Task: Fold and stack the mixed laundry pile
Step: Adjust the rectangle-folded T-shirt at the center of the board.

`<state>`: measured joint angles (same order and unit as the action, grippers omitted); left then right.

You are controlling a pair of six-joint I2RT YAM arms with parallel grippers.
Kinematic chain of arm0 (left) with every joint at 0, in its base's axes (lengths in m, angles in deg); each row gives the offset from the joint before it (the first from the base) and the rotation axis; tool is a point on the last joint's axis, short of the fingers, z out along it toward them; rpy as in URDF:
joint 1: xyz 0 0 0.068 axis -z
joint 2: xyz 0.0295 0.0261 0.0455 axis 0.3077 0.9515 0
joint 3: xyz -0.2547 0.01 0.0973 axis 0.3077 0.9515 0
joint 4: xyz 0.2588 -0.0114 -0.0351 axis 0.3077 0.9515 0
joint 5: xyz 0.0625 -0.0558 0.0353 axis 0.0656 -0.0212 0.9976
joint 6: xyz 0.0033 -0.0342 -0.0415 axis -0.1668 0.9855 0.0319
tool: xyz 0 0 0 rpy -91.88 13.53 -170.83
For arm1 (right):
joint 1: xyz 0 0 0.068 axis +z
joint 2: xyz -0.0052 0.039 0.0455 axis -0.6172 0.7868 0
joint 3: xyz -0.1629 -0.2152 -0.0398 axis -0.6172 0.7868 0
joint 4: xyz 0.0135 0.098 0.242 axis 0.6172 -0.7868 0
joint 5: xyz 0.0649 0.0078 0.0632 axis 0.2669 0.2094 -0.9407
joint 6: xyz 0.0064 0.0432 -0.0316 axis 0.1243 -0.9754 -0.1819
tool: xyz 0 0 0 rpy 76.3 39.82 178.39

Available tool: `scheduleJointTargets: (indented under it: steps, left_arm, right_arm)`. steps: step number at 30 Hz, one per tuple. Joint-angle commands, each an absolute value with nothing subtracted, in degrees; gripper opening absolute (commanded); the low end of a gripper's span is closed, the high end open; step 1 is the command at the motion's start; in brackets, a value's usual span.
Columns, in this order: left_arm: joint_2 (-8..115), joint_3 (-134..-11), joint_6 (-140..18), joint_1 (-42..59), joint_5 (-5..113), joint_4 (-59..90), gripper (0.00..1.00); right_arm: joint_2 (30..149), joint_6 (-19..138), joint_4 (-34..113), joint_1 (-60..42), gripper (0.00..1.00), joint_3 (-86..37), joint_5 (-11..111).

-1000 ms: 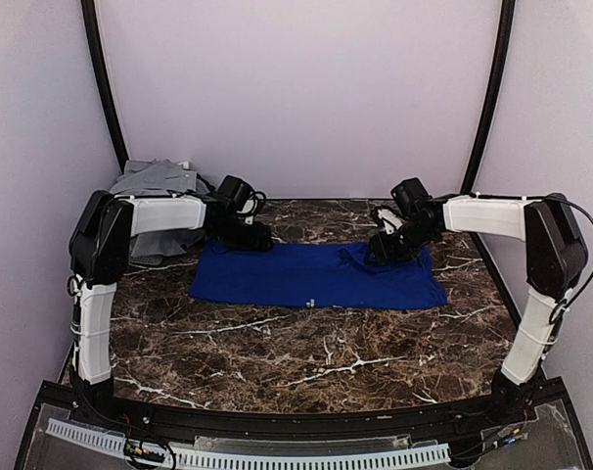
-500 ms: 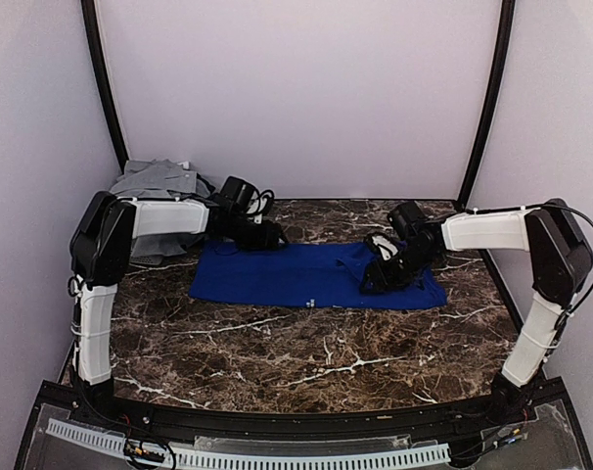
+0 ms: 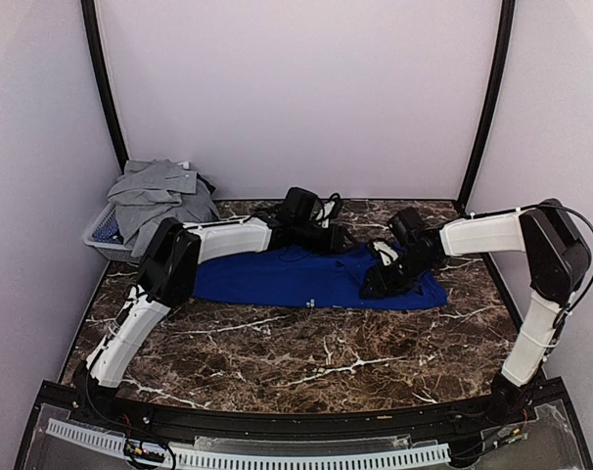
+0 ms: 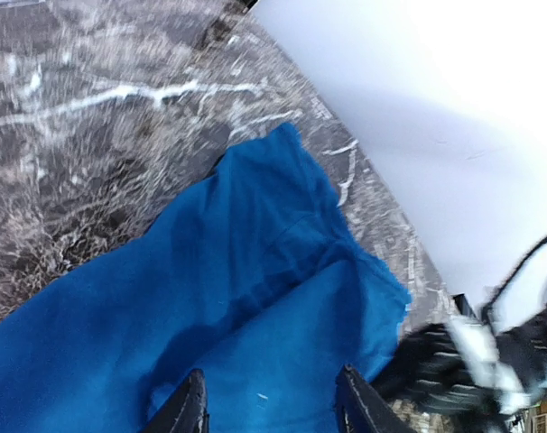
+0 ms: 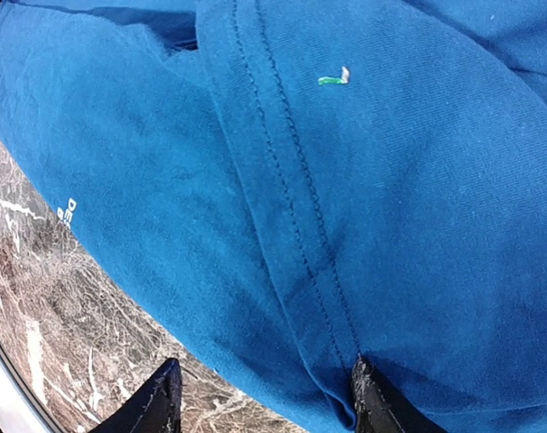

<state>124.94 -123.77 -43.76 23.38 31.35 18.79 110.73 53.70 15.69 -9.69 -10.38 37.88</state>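
The left arm stretched far toward the right, and the left gripper (image 3: 321, 233) was low over the far edge of the blue T-shirt (image 3: 267, 279), with its fingers apart above the cloth. The right arm bent inward, and the right gripper (image 3: 378, 281) was down on the shirt's right part, also with its fingers apart. There were two arms, one basket (image 3: 99, 237) holding grey garments (image 3: 159, 191) at the far left, and one T-shirt. The T-shirt lay flat on the table (image 3: 277, 357), its long axis going left to right.

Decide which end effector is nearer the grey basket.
Left. The left end effector is over the blue T-shirt, right of the basket; the right end effector is further right.
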Motion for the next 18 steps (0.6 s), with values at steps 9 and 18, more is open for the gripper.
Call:
scheduleJointTargets:
  steps: [9,18]
  left_arm:
    - [133.50,-131.36,-44.88,22.66,38.69,34.42,0.41]
    - [131.55,-130.96,-44.77,20.30,40.01,37.01,0.40]
  right_arm:
    - [103.98,50.08,12.23,-9.31,0.67,-7.16,40.70]
    - [91.03,46.68,7.77,-9.50,0.93,-4.36,41.99]
